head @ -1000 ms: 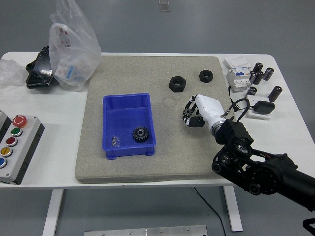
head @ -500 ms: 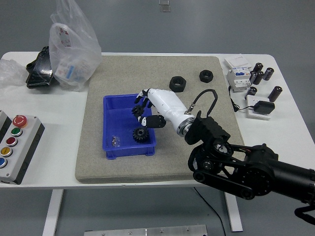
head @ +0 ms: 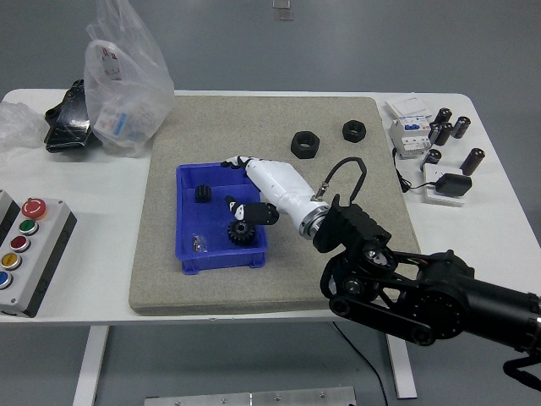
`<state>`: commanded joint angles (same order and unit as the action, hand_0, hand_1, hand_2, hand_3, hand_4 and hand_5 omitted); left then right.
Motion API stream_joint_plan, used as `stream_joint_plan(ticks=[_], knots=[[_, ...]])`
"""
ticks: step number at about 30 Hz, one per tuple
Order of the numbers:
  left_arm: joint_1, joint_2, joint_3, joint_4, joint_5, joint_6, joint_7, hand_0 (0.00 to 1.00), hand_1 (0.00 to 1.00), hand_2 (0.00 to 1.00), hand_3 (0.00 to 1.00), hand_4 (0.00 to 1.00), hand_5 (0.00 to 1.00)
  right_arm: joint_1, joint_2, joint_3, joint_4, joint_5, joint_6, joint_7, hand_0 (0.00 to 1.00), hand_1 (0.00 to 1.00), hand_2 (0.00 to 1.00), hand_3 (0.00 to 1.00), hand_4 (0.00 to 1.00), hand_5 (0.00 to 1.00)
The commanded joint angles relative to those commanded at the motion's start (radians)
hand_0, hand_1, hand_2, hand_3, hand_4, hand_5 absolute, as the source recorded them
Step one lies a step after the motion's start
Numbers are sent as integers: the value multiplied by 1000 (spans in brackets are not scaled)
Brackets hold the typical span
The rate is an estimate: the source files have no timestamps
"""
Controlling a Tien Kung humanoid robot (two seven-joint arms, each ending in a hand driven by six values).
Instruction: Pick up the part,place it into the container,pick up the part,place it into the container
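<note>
Right hand: right hand (head: 247,182) hangs over the blue bin (head: 186,178), fingers spread, holding nothing.
Parts: small black part (head: 202,194) and gear (head: 241,230) lie inside the bin.
Risk: withdrawing low, the fingers may clip the bin's right rim, shifting it on the mat (head: 165,271).

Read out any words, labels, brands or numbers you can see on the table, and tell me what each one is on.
None can be read.
Plastic bag: red and blue print on the packet inside, too blurred.
Circuit breaker: small markings, too small.
White box behind it: faint print, illegible.
Button box: coloured buttons, no legible text.
Blue container: no text showing.
</note>
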<state>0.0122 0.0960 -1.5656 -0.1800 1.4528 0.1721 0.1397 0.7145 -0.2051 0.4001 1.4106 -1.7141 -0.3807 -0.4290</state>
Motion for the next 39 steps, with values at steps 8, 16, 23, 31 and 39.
stream_joint_plan(ticks=[8, 16, 23, 31, 39], knots=[[5, -3, -12, 0, 9, 1, 0, 635, 636, 585, 622, 704, 294, -156, -40, 206, 8, 92, -106, 118, 450, 688, 747, 741, 557, 250], [-1, -2, -19, 0, 17, 1, -4, 635, 636, 585, 622, 705, 297, -325, -51, 439, 41, 257, -157, 298, 498, 687, 734, 723, 597, 295], [-4, 4, -16, 0, 24, -1, -7, 635, 635, 584, 622, 706, 297, -462, -71, 620, 90, 362, -160, 434, 535, 684, 723, 711, 605, 299], [2, 11, -21, 0, 18, -3, -12, 635, 636, 585, 622, 706, 296, -588, -66, 795, 111, 438, -156, 522, 548, 680, 718, 705, 608, 298], [-6, 15, -17, 0, 12, -7, -15, 634, 577, 563, 623, 707, 295, -603, -63, 855, 119, 468, -150, 563, 575, 674, 704, 698, 623, 298]])
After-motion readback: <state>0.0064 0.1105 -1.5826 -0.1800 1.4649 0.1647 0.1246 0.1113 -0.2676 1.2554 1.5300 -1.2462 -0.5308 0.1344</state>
